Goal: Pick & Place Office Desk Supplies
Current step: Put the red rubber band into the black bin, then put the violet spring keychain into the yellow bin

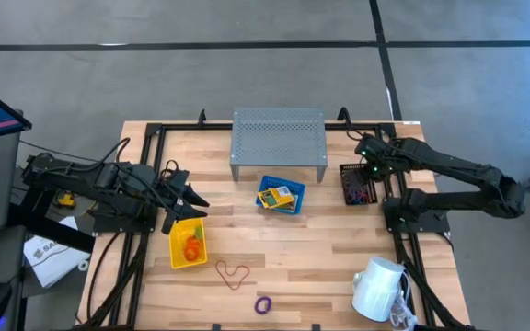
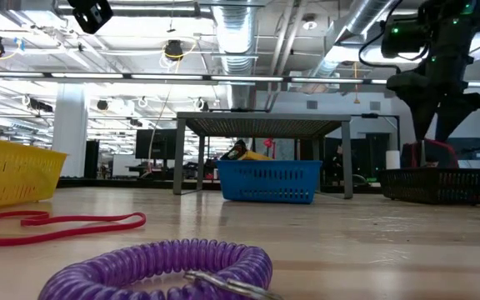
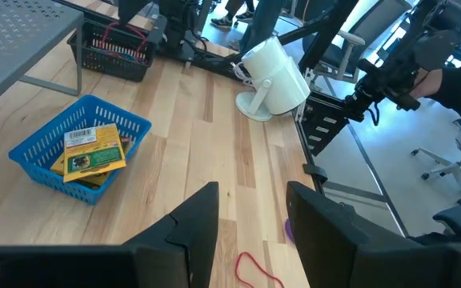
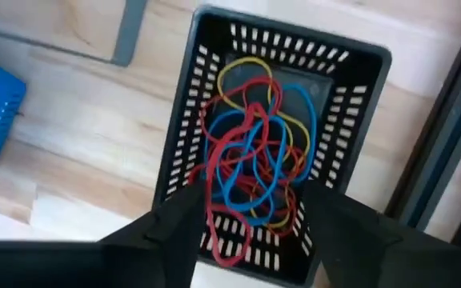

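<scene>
My left gripper hangs open over the far end of the yellow bin, which holds orange loops; its wrist view shows nothing between the fingers. My right gripper is open just above the black mesh bin, with a finger on either side of the tangle of red, blue and yellow loops inside. The blue bin holds yellow printed packets. A red loop and a purple coiled loop lie flat on the table near its near edge.
The grey perforated riser stands at the far edge, behind the blue bin. The white lamp-like object stands on its round base at the near right corner. Bare wood shows between the bins and the loose loops.
</scene>
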